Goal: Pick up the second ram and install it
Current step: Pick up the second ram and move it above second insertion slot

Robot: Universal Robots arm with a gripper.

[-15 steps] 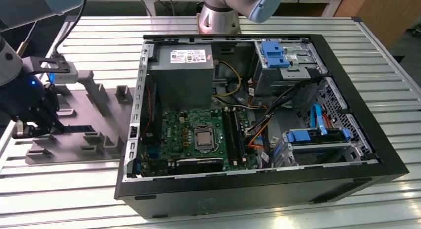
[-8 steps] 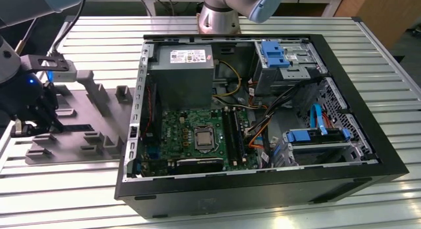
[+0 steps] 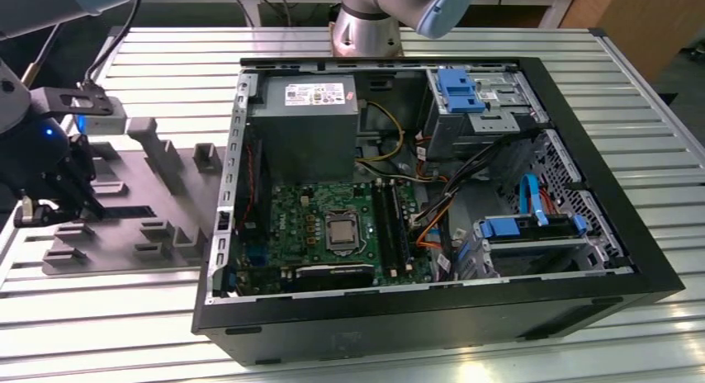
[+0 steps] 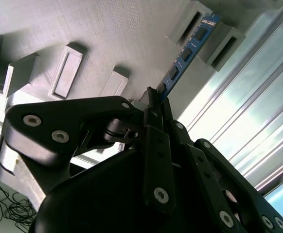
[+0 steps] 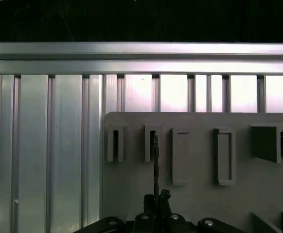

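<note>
The tool is pressed together on the near end of the second ram. In the second wrist view the blue-green strip runs straight out ahead of the fingertips. Its far end is free in the air above the grey holder that lies under the tool. In the first wrist view the second ram appears edge-on as a thin dark line, leading from the tool tip out over one of the holder's narrow slots.

The main risk, as I judge it, is the grip itself. The tool pinches only one end of a long, thin board, so the free length could swing or slip between the pads if it meets resistance. Because the far end is free, any push that is not in line with the memory slot could jam the strip or twist it. A tilted hold would also leave the board's edge askew to the black memory slots.

In the exterior view the arm reaches out from its base to the holder, with the wrist turned so that the tool points down at it. The open computer case stands well apart from the tool on the same slatted surface.
</note>
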